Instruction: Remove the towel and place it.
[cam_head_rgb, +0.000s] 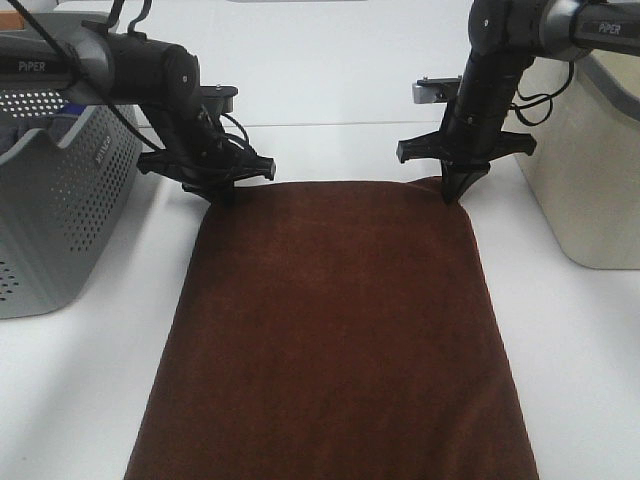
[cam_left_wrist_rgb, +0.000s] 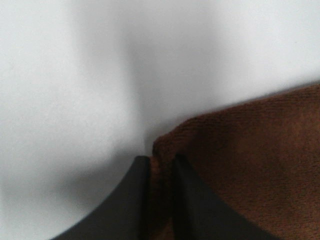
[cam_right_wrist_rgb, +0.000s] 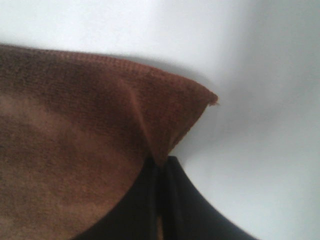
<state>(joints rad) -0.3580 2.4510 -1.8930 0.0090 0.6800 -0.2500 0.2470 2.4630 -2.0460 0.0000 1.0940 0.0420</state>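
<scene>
The dark brown towel (cam_head_rgb: 335, 330) lies spread flat on the white table, running from the two grippers down to the near edge. My left gripper (cam_head_rgb: 222, 194) is closing on the towel's far left corner (cam_left_wrist_rgb: 165, 150). My right gripper (cam_head_rgb: 450, 193) is shut on the towel's far right corner (cam_right_wrist_rgb: 170, 115). In both wrist views the black fingers (cam_left_wrist_rgb: 135, 200) (cam_right_wrist_rgb: 145, 205) are at the brown cloth just above the white surface. The white tag does not show.
A grey perforated basket (cam_head_rgb: 50, 200) stands at the left with a bit of blue inside it. A beige bin (cam_head_rgb: 590, 170) stands at the right. Bare white table (cam_head_rgb: 330, 90) lies beyond the grippers.
</scene>
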